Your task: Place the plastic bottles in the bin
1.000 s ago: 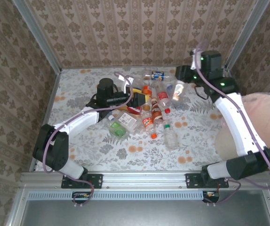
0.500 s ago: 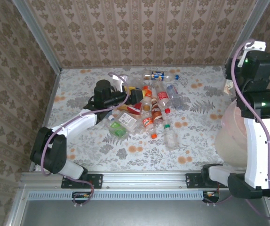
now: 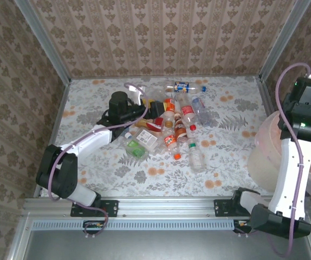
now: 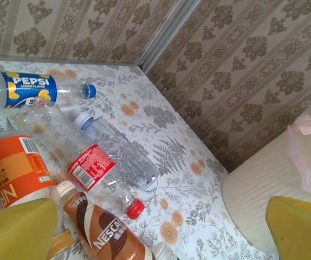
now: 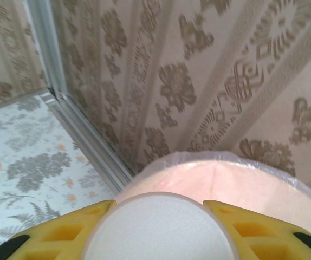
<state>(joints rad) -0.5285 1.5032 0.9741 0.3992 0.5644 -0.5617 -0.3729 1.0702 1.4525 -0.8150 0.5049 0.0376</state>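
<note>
While most plastic bottles (image 3: pixel 177 122) lie heaped on the table (image 3: pixel 90 162), slightly toward 12 o'clock of its middle, one held bottle (image 5: pixel 161 227), seen end-on as a pale disc, is clamped between the right fingers (image 5: pixel 58 233) over the bin (image 3: pixel 264 154). That pink-lined bin is set at the 3 o'clock edge, well apart from the heap. The left fingers (image 4: pixel 14 230) are spread wide at the heap's 9 o'clock side.
</note>
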